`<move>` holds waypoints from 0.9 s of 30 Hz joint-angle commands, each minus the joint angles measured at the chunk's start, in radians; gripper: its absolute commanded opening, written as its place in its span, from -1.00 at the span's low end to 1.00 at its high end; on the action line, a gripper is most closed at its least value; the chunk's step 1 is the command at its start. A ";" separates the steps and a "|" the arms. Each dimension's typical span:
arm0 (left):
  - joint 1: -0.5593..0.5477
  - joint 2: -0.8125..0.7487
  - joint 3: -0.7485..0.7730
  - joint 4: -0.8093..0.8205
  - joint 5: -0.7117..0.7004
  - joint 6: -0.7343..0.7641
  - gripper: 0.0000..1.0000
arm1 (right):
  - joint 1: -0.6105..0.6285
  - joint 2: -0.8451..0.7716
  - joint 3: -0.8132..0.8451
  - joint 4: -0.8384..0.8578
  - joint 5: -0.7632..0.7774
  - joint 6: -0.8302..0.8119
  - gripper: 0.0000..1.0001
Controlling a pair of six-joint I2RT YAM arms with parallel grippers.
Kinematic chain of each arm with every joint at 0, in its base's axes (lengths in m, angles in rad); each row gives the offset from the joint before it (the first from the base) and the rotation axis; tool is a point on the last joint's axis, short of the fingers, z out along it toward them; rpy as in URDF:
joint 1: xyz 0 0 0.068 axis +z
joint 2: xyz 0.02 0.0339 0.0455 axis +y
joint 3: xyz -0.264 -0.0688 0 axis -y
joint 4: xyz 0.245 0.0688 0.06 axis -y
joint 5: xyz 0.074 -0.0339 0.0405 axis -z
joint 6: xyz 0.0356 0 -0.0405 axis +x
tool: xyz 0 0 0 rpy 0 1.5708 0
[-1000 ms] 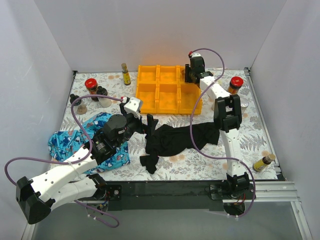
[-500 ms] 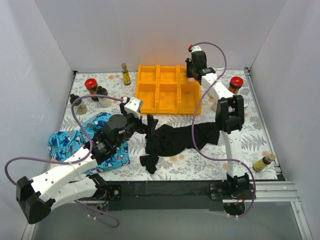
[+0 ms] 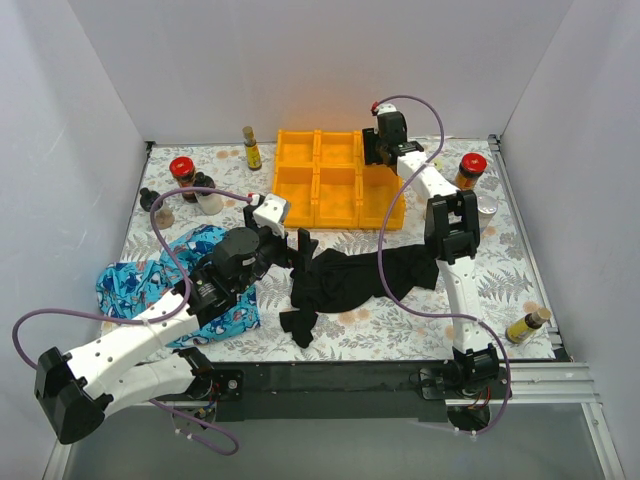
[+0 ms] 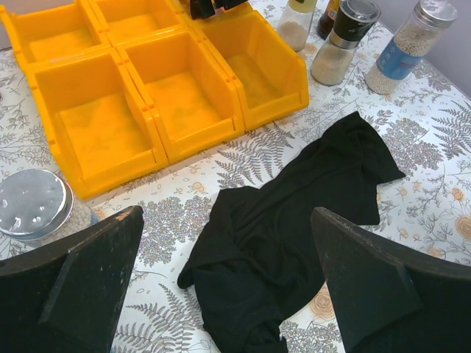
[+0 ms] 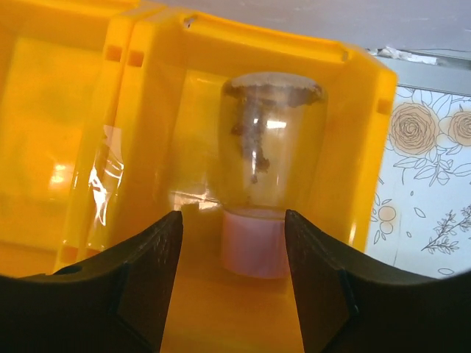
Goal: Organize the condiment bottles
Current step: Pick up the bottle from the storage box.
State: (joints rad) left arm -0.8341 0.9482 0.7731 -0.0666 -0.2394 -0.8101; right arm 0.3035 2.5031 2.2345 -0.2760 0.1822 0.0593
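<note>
In the right wrist view a clear jar [image 5: 268,154] with a pink lid [image 5: 254,243] rests in a corner compartment of the orange tray [image 5: 147,110], lid end nearest the camera. My right gripper [image 5: 232,287] is open, its fingers apart from the lid on either side. From above, the right gripper [image 3: 378,150] is over the back-right compartment of the tray [image 3: 335,185]. My left gripper [image 4: 228,294] is open above a black cloth [image 4: 294,213]. Red-lidded jars [image 3: 181,168] [image 3: 472,165] and amber bottles [image 3: 251,148] [image 3: 527,324] stand on the table.
A blue patterned cloth [image 3: 140,285] lies under the left arm. Black-capped bottles [image 3: 204,183] stand at the left, and a silver-lidded jar [image 3: 487,205] to the right of the tray. In the left wrist view a silver lid [image 4: 33,202] and a black-capped grinder [image 4: 346,40] flank the tray [image 4: 169,81].
My right gripper has opened and let go of the pink-lidded jar in the back-right compartment, shifting slightly left. The left arm has barely moved.
</note>
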 commanded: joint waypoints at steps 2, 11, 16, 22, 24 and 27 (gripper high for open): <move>0.000 0.009 -0.005 0.022 -0.001 0.012 0.97 | 0.003 0.040 0.057 -0.026 0.036 -0.049 0.33; 0.000 0.012 -0.005 0.022 0.000 0.011 0.96 | 0.003 0.094 0.111 -0.109 0.022 -0.055 0.53; 0.000 0.008 -0.003 0.022 0.008 0.009 0.96 | 0.003 0.062 0.073 -0.135 -0.038 -0.032 0.40; 0.000 -0.002 -0.003 0.021 0.009 0.011 0.96 | 0.008 -0.015 0.013 -0.195 0.036 0.063 0.35; 0.000 -0.005 -0.003 0.022 0.008 0.011 0.96 | 0.017 -0.032 0.010 -0.207 0.057 0.099 0.38; 0.000 -0.006 -0.001 0.021 0.012 0.009 0.96 | 0.019 -0.015 0.062 -0.265 0.106 0.160 0.39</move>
State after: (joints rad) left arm -0.8341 0.9649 0.7731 -0.0666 -0.2352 -0.8097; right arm 0.3126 2.5214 2.2662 -0.4206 0.2245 0.1261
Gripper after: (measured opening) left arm 0.982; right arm 0.690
